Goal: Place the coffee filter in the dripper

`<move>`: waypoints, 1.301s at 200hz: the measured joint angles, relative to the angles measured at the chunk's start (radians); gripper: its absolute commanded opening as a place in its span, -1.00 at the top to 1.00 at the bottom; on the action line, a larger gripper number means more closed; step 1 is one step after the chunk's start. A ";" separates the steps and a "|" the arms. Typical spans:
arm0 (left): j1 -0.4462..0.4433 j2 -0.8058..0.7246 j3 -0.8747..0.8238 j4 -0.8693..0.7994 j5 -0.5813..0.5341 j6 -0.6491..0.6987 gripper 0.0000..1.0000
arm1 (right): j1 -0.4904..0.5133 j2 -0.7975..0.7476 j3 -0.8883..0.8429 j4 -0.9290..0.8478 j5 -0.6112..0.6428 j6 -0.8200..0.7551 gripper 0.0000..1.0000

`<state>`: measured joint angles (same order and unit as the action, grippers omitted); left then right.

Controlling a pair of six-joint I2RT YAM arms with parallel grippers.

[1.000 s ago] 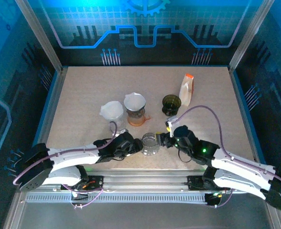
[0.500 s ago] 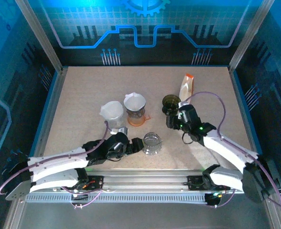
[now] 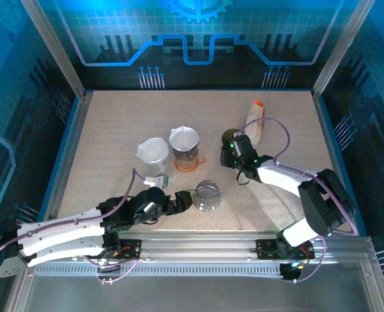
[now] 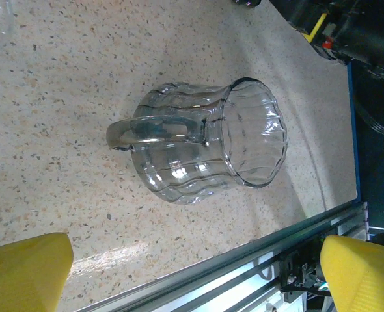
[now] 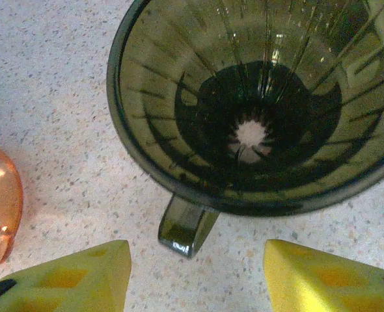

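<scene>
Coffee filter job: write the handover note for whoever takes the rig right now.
Left gripper: open, holding nothing, short of the empty clear ribbed glass jug.
Right gripper: open, holding nothing, lined up on the handle of the empty dark green glass dripper, not touching it.
White paper coffee filter: sitting in the orange glass dripper, mid-table.
Done: no filter in the clear jug or green dripper.
Left: pick up a filter and seat it in the target dripper; which one is meant is unclear.
</scene>
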<state>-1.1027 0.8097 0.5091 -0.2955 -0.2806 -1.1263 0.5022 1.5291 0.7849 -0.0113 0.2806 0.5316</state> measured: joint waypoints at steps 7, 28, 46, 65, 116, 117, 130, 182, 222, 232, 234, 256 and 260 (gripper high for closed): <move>0.000 -0.011 -0.005 -0.004 -0.003 0.000 -0.98 | -0.001 0.013 0.007 0.006 0.005 -0.004 -0.02; 0.000 -0.032 -0.011 -0.022 -0.011 0.000 -0.98 | -0.003 0.050 0.030 0.024 0.026 -0.027 0.13; 0.000 -0.041 -0.013 -0.033 -0.014 0.000 -0.98 | -0.006 0.081 0.053 0.032 0.035 -0.048 0.31; 0.000 -0.048 -0.014 -0.045 -0.019 0.000 -0.98 | -0.006 0.097 0.063 0.036 0.043 -0.067 0.51; 0.000 -0.076 -0.015 -0.070 -0.030 0.000 -0.98 | -0.006 0.093 0.060 0.035 0.060 -0.108 0.85; 0.000 -0.077 -0.015 -0.071 -0.030 0.000 -0.98 | -0.006 0.091 0.059 0.034 0.060 -0.109 0.86; 0.000 -0.092 -0.016 -0.078 -0.038 0.000 -0.98 | -0.006 0.068 0.041 0.027 0.060 -0.114 0.89; 0.000 -0.158 -0.017 -0.141 -0.084 0.000 -0.98 | 0.003 -0.172 -0.103 -0.043 0.059 -0.114 0.96; 0.000 -0.209 -0.018 -0.210 -0.137 0.005 -0.98 | 0.040 -0.422 -0.169 -0.151 0.054 -0.110 0.96; 0.000 -0.216 -0.019 -0.224 -0.145 0.005 -0.98 | 0.051 -0.487 -0.171 -0.192 0.051 -0.111 0.96; 0.000 -0.217 -0.020 -0.226 -0.147 0.004 -0.98 | 0.054 -0.500 -0.171 -0.200 0.050 -0.111 0.96; 0.000 -0.229 -0.033 -0.241 -0.151 0.004 -0.98 | 0.087 -0.626 -0.167 -0.284 0.031 -0.122 0.98; 0.000 -0.233 -0.037 -0.243 -0.151 0.004 -0.98 | 0.094 -0.646 -0.163 -0.305 0.026 -0.126 0.98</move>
<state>-1.1027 0.5770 0.4721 -0.5388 -0.4316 -1.1221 0.5964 0.8829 0.6216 -0.3161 0.3061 0.4057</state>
